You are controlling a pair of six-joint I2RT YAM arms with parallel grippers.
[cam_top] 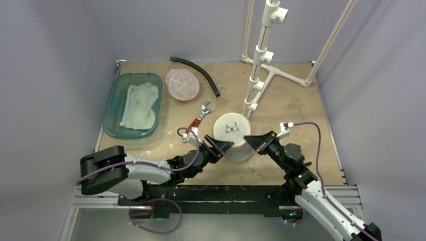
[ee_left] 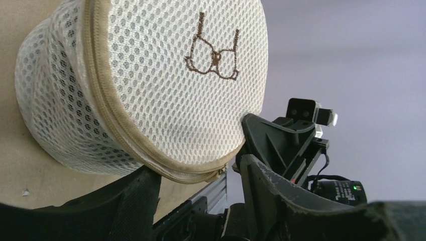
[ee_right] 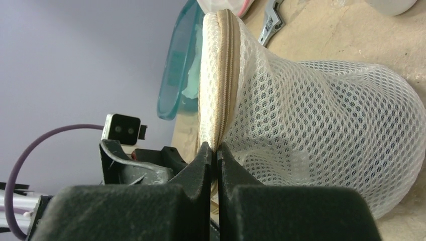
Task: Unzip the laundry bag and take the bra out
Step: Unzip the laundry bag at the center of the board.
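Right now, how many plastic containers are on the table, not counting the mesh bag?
2. A teal tub holding a pale cloth at the far left, and a round pink-lidded container just right of it. A small one could be hidden from view.
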